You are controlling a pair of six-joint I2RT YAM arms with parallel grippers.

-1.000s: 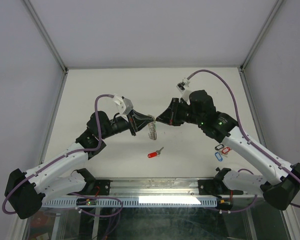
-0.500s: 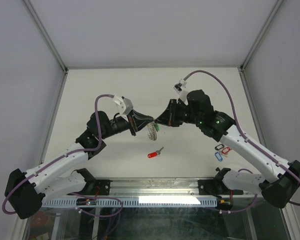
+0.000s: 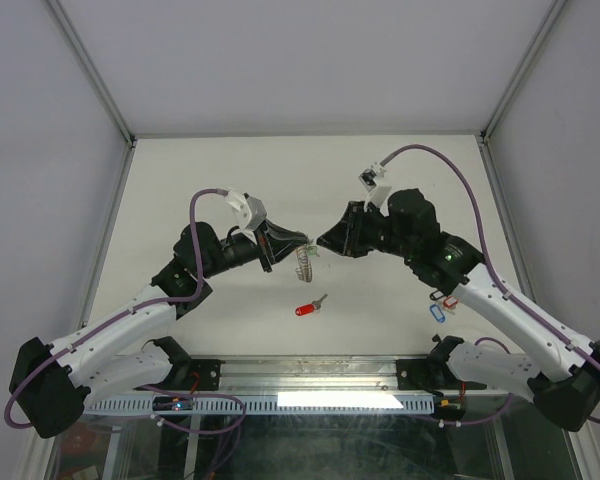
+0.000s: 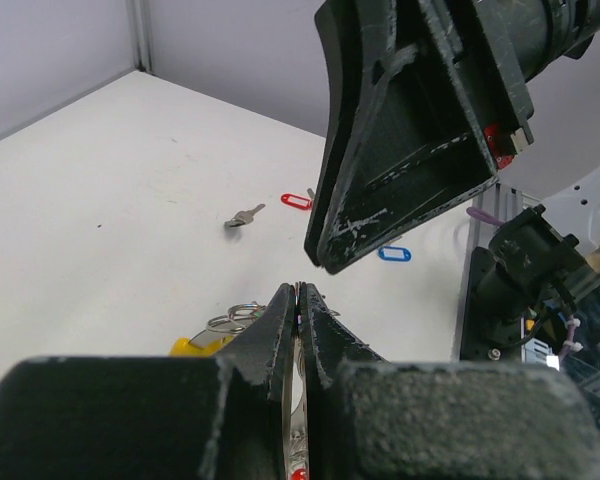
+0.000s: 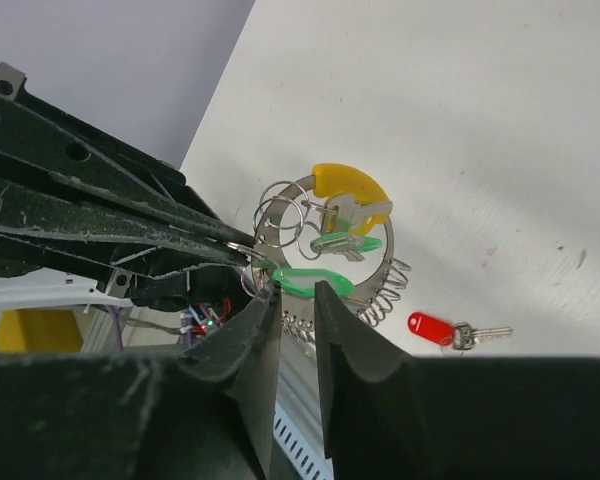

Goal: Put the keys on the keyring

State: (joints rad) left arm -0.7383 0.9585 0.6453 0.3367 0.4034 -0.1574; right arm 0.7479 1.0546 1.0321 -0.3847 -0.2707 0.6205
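Observation:
My left gripper (image 3: 303, 242) (image 4: 297, 289) is shut on the keyring (image 3: 302, 264), holding it above the table. In the right wrist view the keyring (image 5: 382, 297) is a metal band with a coiled stretch. A yellow-tagged key (image 5: 348, 186) and green-tagged keys (image 5: 346, 243) hang on it. My right gripper (image 3: 321, 242) (image 5: 298, 296) faces the left one tip to tip. Its jaws stand slightly apart with nothing between them, and a green tag (image 5: 312, 279) sits just beyond its fingertips. A red-tagged key (image 3: 308, 307) (image 5: 435, 328) lies on the table below.
More tagged keys, with a blue tag (image 3: 437, 313) (image 4: 394, 254) and a red tag (image 3: 439, 295) (image 4: 296, 201), lie on the table under the right arm. A loose key (image 4: 244, 216) lies near them. Enclosure walls bound the white table (image 3: 230, 180).
My right gripper's jaws have parted, and that arm has drawn back a little to the right. The left arm and the keyring have stayed in place.

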